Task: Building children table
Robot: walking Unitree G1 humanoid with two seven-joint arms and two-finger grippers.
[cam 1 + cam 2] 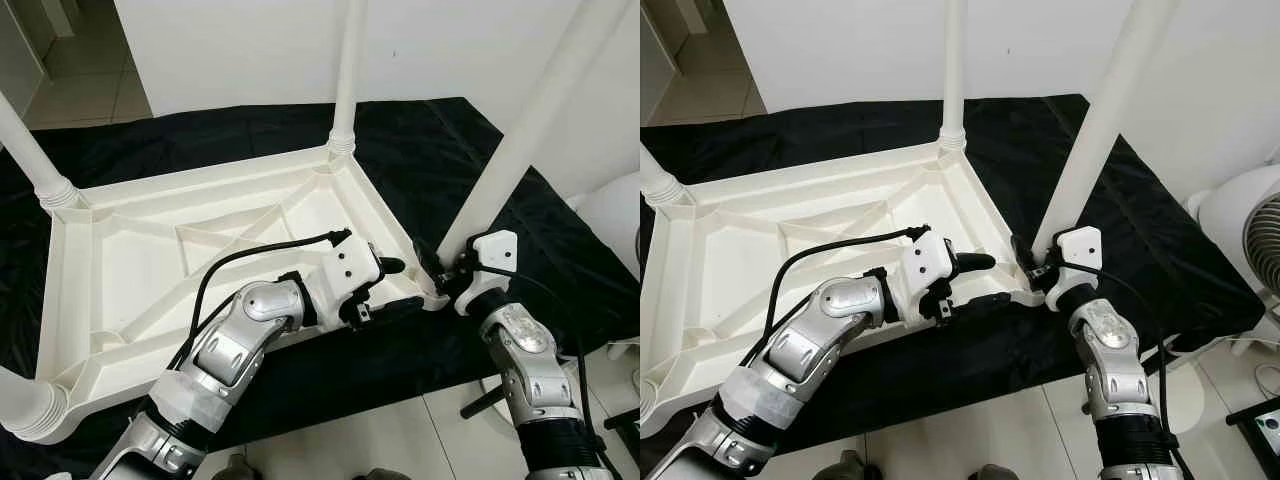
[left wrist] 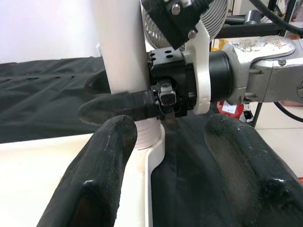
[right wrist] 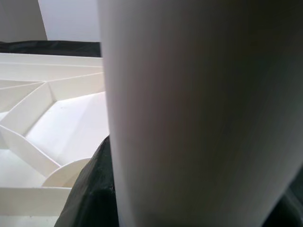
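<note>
Your tabletop (image 1: 150, 250) lay upside down on the black cloth (image 1: 420, 150), ribs up, with legs already standing in three corners. The fourth leg (image 1: 520, 130) stood at the near right corner (image 1: 432, 295), its long axis leaning up and away to the right rather than straight up. Your right gripper (image 1: 440, 268) held it low down, fingers closed around the leg's base just above the socket; the right wrist view showed the leg pressed close against a finger.

Your left gripper (image 1: 385, 287) sat just beside that same corner, on the tabletop's near edge, fingers spread wide and holding nothing. In the left wrist view the leg's base rose straight ahead of the left fingers (image 2: 94, 175), slightly toward one of them, with the right gripper clamped across it beyond.

So the right arm had the leg; the left was placed to steady the frame. Judging by the lean, the leg probably still needed righting and pressing down. You had open room above and to the right, but a fan (image 1: 1250, 230) stood near on that side, and the floor began just behind the cloth's near edge.
</note>
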